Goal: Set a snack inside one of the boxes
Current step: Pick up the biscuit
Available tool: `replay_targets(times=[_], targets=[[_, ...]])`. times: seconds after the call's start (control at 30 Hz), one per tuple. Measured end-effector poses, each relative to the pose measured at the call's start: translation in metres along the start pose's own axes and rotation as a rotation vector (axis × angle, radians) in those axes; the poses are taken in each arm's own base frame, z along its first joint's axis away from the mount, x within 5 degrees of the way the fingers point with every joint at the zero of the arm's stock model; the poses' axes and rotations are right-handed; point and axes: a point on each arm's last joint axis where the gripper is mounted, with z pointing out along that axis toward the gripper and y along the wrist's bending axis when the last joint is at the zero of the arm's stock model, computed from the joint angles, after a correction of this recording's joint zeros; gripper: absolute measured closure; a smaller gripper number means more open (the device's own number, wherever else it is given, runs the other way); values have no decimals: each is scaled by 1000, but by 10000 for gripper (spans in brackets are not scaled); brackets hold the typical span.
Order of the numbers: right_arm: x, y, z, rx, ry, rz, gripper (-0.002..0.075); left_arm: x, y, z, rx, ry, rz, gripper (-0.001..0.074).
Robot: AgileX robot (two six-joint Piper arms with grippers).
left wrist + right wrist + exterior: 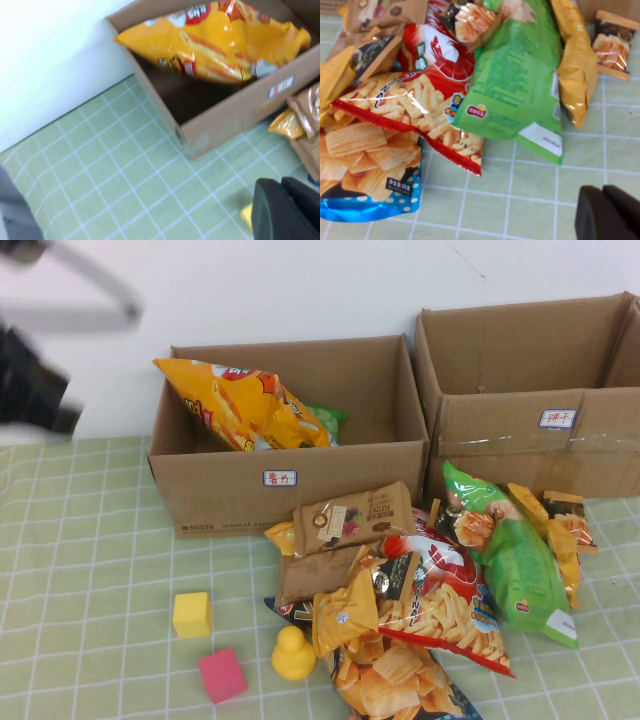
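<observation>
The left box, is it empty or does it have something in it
Not empty: a big orange snack bag lies inside the left box, leaning over its rim.

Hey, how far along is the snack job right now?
Only partly done: an orange chip bag already lies in the left box. The right box shows nothing inside from here. Nothing is in hand: the left gripper, raised over the table's left side, and the right gripper, above the snack pile, are both shut and empty. The rest of the pile is still on the table.
</observation>
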Motion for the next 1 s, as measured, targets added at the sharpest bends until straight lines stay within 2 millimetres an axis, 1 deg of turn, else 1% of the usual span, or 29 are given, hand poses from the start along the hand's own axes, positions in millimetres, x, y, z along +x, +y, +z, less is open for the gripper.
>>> replay_targets(times=[0.03, 0.1, 0.27, 0.4, 0.5, 0.63, 0.77, 0.83, 0.9, 1.0], targets=[[0, 1, 1, -2, -2, -10, 728, 12, -4, -3, -7, 0, -5, 736], [2, 2, 6, -11, 9, -19, 728, 37, -11, -15, -26, -26, -18, 736], [1, 8, 25, -66, 93, -69, 726, 98, -31, -31, -47, -45, -40, 736], [-8, 16, 43, -117, 158, -146, 700, 144, -42, -33, -79, -56, -44, 736], [-24, 18, 57, -126, 164, -189, 664, 173, -49, -33, -107, -85, -55, 736], [-54, 16, 73, -106, 127, -189, 629, 196, -55, -33, -135, -158, -58, 736], [-85, 7, 99, -72, 117, -82, 569, 209, -58, -29, -162, -241, -67, 736], [-96, -1, 114, -51, 126, -21, 511, 211, -58, -27, -169, -268, -73, 736], [-105, -11, 132, -32, 143, 42, 423, 213, -58, -25, -170, -276, -77, 736], [-111, -23, 156, -19, 186, 103, 296, 214, -59, -24, -170, -276, -78, 736]])
